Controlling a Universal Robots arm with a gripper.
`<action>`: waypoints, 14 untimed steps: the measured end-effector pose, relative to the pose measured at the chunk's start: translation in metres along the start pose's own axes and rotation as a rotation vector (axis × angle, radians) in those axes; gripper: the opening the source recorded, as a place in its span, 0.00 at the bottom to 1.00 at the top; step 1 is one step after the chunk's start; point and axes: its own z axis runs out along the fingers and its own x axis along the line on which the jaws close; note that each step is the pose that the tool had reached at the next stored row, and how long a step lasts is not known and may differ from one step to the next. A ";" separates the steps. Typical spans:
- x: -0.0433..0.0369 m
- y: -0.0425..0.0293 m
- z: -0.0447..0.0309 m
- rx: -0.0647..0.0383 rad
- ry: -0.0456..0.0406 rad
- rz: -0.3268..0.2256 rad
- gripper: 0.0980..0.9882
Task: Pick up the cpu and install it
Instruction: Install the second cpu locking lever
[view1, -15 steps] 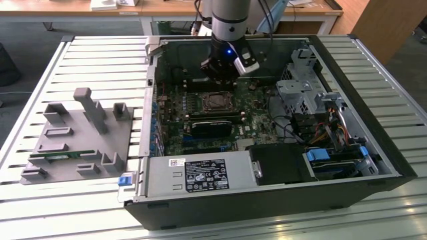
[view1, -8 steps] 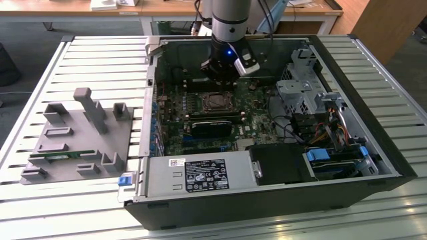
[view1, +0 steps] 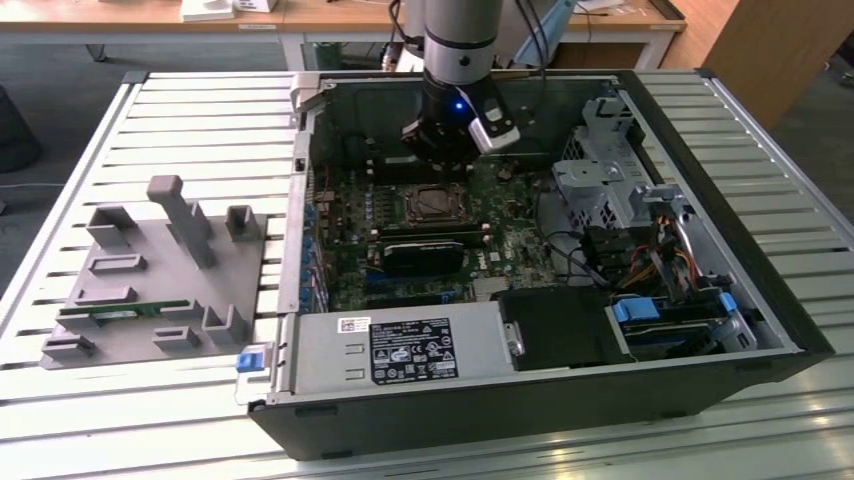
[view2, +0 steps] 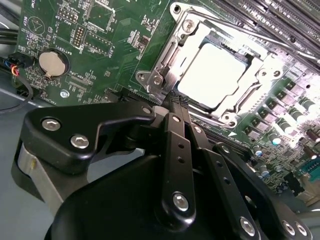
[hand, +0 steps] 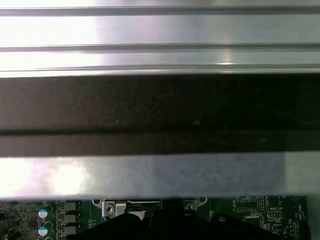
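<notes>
The cpu (view2: 212, 75), a shiny silver square, lies flat inside the metal socket frame (view2: 165, 55) on the green motherboard (view2: 105, 30). In the exterior view the cpu (view1: 434, 205) sits in the middle of the open computer case (view1: 694, 150). My gripper (view2: 177, 101) hangs just above the socket's edge, its two black fingers pressed together with nothing between them. In the exterior view the gripper (view1: 438, 168) is a little behind the socket, under the arm's blue light. A strip of the socket frame (hand: 132, 205) shows in the first wrist view below the case wall.
A grey fixture (view1: 147, 290) holding a green memory stick (view1: 120, 312) stands at the exterior view's left on the slatted table. The power supply (view1: 400, 350), drive cage (view1: 607, 185) and cables (view1: 654, 265) crowd the case. A coin battery (view2: 49, 62) sits on the motherboard.
</notes>
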 end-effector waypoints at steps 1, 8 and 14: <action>0.0000 -0.0004 0.0000 0.000 0.0000 0.000 0.01; -0.0002 -0.0053 -0.0002 0.000 -0.0001 0.000 0.01; -0.0003 -0.0085 -0.0003 0.000 -0.0001 0.000 0.01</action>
